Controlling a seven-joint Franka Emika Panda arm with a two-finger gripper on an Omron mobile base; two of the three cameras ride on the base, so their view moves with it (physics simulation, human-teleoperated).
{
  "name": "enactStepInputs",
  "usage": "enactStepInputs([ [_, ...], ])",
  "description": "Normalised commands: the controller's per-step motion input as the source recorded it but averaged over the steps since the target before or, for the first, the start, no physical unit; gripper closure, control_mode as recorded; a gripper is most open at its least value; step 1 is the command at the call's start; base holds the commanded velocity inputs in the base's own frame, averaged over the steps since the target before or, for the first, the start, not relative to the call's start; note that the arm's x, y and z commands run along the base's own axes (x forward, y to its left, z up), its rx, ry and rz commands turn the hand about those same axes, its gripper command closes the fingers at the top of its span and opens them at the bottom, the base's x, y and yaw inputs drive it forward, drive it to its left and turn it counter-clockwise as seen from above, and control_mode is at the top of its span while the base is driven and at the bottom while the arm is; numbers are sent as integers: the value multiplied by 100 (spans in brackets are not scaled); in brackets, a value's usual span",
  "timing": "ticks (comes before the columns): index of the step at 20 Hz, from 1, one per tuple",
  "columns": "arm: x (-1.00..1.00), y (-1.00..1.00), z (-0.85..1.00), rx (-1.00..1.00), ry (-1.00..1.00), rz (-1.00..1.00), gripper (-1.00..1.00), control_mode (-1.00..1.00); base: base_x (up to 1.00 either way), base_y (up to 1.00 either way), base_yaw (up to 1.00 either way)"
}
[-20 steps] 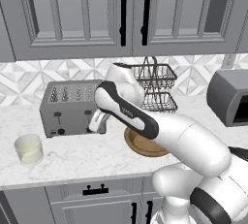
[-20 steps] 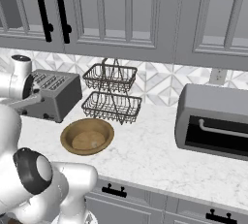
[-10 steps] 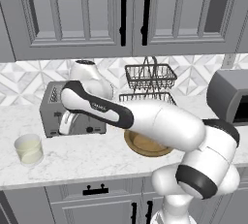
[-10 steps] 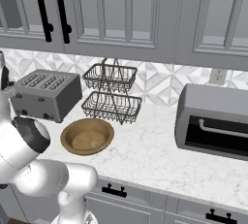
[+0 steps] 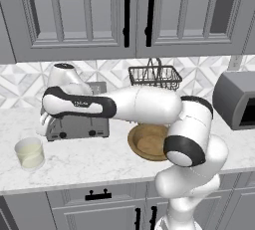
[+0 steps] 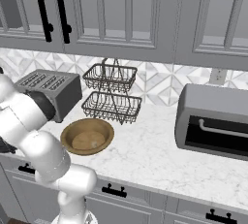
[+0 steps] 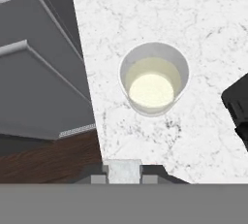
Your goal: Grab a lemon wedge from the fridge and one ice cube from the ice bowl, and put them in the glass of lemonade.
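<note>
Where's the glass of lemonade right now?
In the left base view the glass of lemonade stands on the counter's left end, just left of and in front of the toaster.

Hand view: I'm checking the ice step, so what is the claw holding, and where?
A small white ice cube, pinched on two opposite sides between the claw fingertips, near the glass of lemonade.

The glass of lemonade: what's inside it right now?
In the glass of lemonade, pale yellowish liquid fills the lower part; nothing is seen floating in it. The claw grips a pale cube near the view's lower edge.
</note>
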Motion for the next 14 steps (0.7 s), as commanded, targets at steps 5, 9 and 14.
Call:
enactStepInputs([
  [5,16,22,-19,0,-1,-1,100,-100,0,0,0],
  [9,6,12,-6,0,0,0,100,-100,0,0,0],
  [14,10,11,-1,0,0,0,100,-100,0,0,0],
])
